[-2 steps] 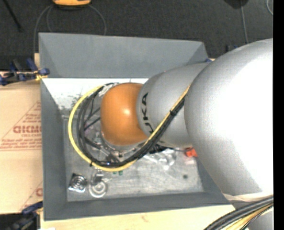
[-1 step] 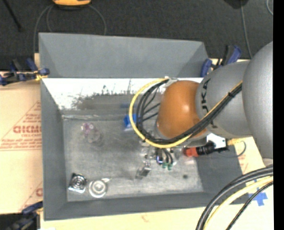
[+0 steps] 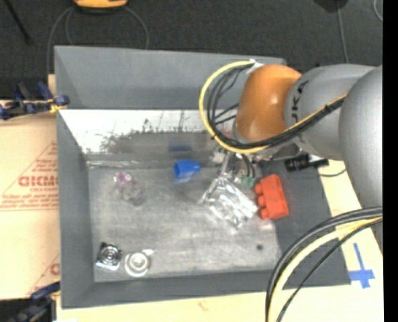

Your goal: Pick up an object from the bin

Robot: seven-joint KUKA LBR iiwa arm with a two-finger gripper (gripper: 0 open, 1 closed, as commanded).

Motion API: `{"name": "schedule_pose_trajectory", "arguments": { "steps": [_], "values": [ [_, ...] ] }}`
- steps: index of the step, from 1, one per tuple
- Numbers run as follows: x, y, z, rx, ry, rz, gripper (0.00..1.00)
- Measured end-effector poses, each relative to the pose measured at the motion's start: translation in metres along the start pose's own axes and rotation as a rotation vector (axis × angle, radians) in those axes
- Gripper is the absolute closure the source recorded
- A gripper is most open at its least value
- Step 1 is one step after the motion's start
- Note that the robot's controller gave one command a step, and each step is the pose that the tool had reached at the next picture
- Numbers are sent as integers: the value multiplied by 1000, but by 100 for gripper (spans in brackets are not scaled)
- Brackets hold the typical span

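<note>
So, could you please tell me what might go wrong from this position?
1. The gripper sits right at the crumpled clear plastic piece. The piece is see-through and irregular, so a grasp could slip or crush it.
2. The orange-red block lies close beside that plastic, so it could be nudged or dragged along.

Crumpled wrapper (image 3: 229,205) lies in the bin (image 3: 152,79), a block (image 3: 271,197) just right of it (round cap (image 3: 138,262) far left).
</note>
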State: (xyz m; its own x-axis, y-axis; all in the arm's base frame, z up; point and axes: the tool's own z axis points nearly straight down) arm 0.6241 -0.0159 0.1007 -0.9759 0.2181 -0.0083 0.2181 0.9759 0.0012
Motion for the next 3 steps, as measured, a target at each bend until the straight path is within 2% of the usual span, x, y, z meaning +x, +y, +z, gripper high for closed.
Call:
{"name": "schedule_pose_trajectory", "arguments": {
  "steps": [1,2,3],
  "values": [
    [-20,56,7,-3,1,-5,0],
    [-19,53,6,-2,4,0,100],
    [-11,43,15,-4,-7,-12,100]
  ]
}}
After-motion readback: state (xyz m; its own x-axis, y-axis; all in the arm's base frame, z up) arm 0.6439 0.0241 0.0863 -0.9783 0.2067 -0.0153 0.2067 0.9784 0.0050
